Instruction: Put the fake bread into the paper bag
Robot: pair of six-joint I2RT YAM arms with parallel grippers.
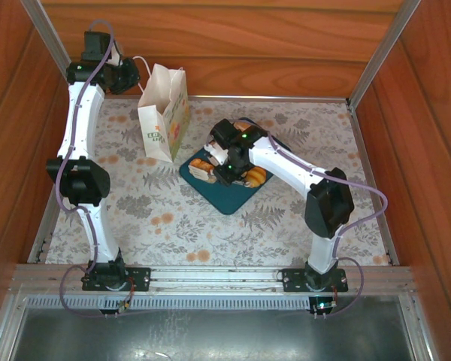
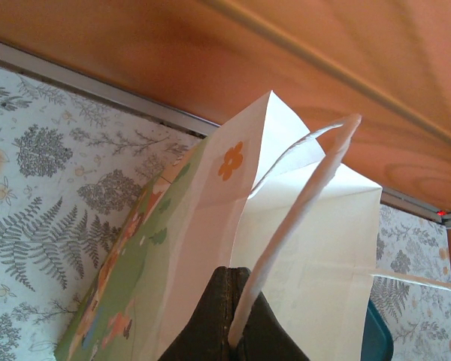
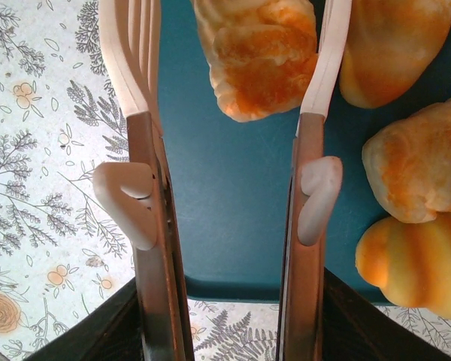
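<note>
A tabletop (image 1: pixel 173 218) covered in a grey fern and orange flower print is seen from above, with wooden walls around it. A white paper bag (image 1: pixel 164 113) stands upright near the far edge, left of the middle, with its mouth open. One broad side carries a yellow-green printed picture. The narrow side has green lettering, too small to read. The left gripper (image 1: pixel 134 75) sits by the far left corner, just beside the top of the bag. In the left wrist view its dark fingers (image 2: pixel 203 331) are pressed together on a white cord handle (image 2: pixel 308 188) of the bag. A dark teal tray (image 1: pixel 227 199) lies cornerwise at the middle of the tabletop, and the fake bread (image 1: pixel 254 177), glossy and golden-orange, rests on it. The right gripper (image 1: pixel 222 167) hovers over the tray, clasping metal tongs (image 3: pixel 156 226) by their outer sides. In the right wrist view the tongs are spread, with their white tips on either side of one ridged roll (image 3: pixel 255 60). The right tip touches the roll and the left tip stands apart from it. Three more rolls (image 3: pixel 417 162) lie along the right of the tray.
</note>
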